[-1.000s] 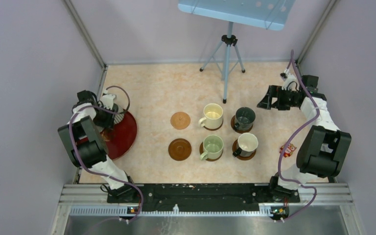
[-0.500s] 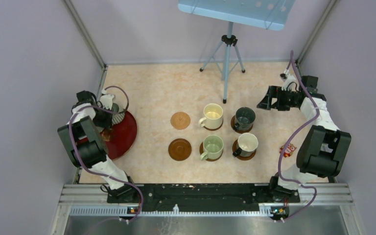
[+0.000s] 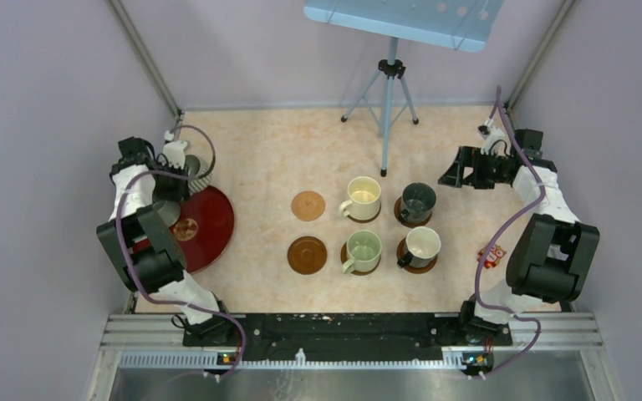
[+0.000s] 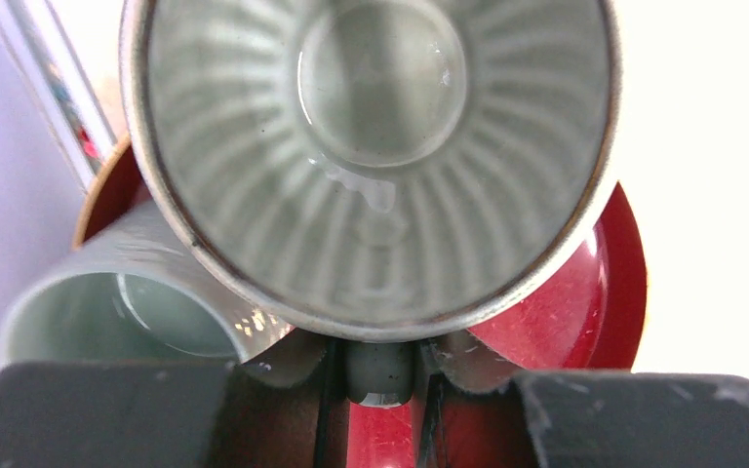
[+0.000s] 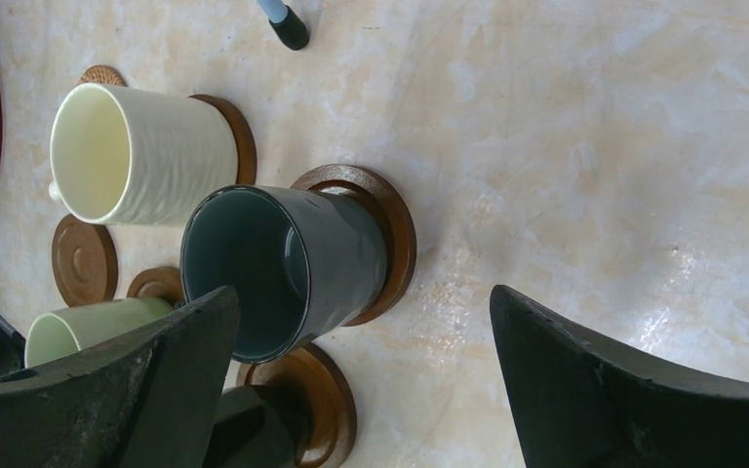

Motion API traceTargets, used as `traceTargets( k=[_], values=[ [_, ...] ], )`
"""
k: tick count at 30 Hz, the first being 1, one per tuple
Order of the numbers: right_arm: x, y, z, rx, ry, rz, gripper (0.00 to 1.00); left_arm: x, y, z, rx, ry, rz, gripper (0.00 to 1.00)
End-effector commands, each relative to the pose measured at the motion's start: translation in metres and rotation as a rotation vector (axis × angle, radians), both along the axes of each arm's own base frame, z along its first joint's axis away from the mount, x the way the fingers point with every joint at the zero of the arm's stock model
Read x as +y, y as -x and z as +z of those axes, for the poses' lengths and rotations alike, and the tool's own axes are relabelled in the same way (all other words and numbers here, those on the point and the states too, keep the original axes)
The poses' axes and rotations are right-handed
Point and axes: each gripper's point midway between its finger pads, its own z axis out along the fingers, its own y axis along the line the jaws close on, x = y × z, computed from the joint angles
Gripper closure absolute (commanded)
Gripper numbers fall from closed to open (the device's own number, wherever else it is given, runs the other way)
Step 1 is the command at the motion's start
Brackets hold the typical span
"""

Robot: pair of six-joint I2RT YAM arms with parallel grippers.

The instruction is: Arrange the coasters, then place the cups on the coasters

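One glossy ribbed grey cup point(image 4: 371, 146), filling the frame's top, is handle-clamped by the left gripper point(image 4: 378, 378); right gripper point(image 5: 366, 366) gapes empty.

The ribbed cup point(image 4: 380, 146) is pale grey-green, its ribs fanning out in light and dark stripes up to a darker rim. The plain cup point(image 4: 107, 312) is a soft, even grey. The tray point(image 4: 566, 302) is deep glossy red. The cream cup point(image 3: 364, 197) is pale yellow inside, the dark green-grey cup point(image 3: 418, 201) is one colour throughout, the pale green cup point(image 3: 364, 249) is mint, and the dark cup point(image 3: 422, 245) is white inside. The tan coaster point(image 3: 308, 205) is lighter than the brown coaster point(image 3: 307, 255). The table point(image 3: 267, 150) is marbled cream and peach.
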Motion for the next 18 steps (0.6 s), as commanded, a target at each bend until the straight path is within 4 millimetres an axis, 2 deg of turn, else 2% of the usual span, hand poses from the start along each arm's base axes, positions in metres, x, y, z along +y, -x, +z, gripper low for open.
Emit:
traceTargets(
  k=[1,5,9,12,13,18],
  values=[
    [0.004,-0.004,0.016,-0.053,-0.021,0.013,0.01,-0.015,-0.034,0.085,-0.25,0.04,-0.041,1.0],
    [0.006,-0.003,0.018,-0.056,-0.033,0.011,0.01,-0.034,-0.043,0.108,-0.286,0.035,-0.061,1.0],
    [0.006,-0.002,0.012,-0.052,-0.029,0.009,0.01,-0.07,-0.047,0.126,-0.308,0.046,-0.129,1.0],
    [0.005,-0.001,0.01,-0.049,-0.025,0.007,0.01,-0.107,-0.046,0.129,-0.3,0.034,-0.194,1.0],
    [0.005,-0.001,0.011,-0.051,-0.022,0.006,0.01,-0.126,-0.044,0.128,-0.296,0.036,-0.234,1.0],
    [0.002,0.0,0.007,-0.051,-0.008,0.0,0.01,-0.195,-0.03,0.113,-0.259,0.022,-0.361,1.0]
  ],
)
